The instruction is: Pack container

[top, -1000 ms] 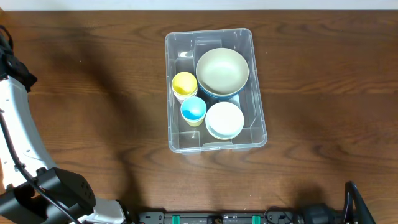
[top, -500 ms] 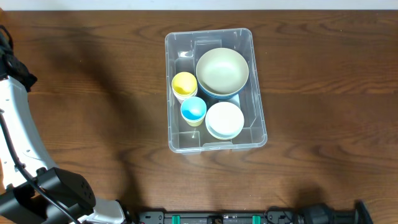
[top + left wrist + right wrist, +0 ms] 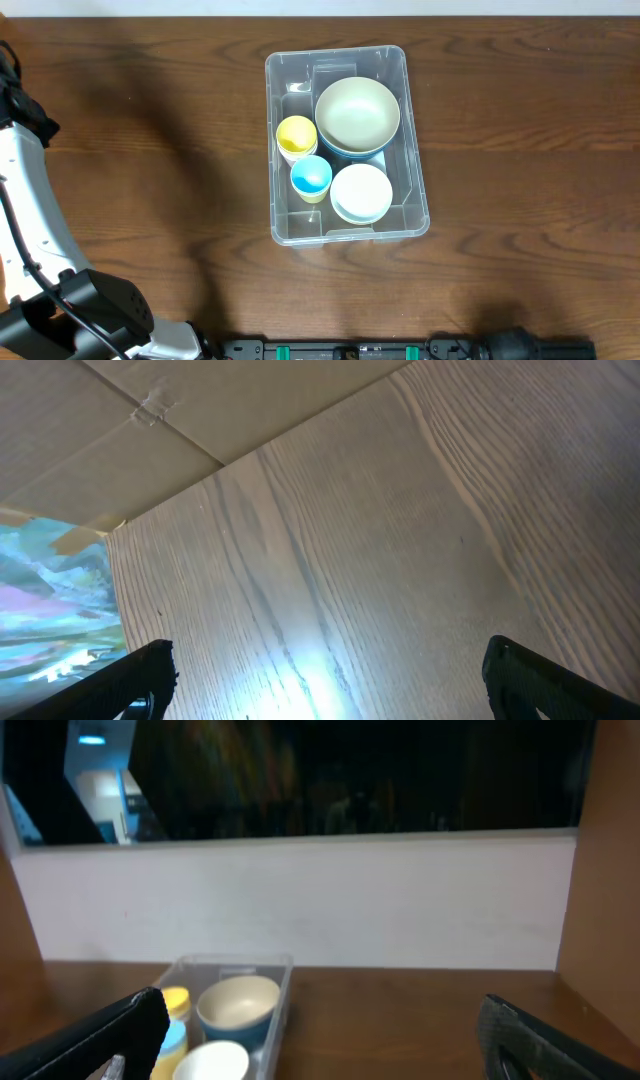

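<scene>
Two cups [image 3: 296, 133], perhaps two bowls [image 3: 357, 112], container [image 3: 300, 226]

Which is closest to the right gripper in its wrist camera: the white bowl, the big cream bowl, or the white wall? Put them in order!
Counting from the open right gripper:
1. The white bowl, low on the left, at the near end of the container.
2. The cream bowl, just behind it in the same container.
3. The white wall, far back, behind everything.

I count one container [image 3: 300, 228]. Two bowls show: cream bowl [image 3: 357, 112], white bowl [image 3: 361, 191]. Two cups: yellow cup [image 3: 296, 133], blue cup [image 3: 311, 176].
</scene>
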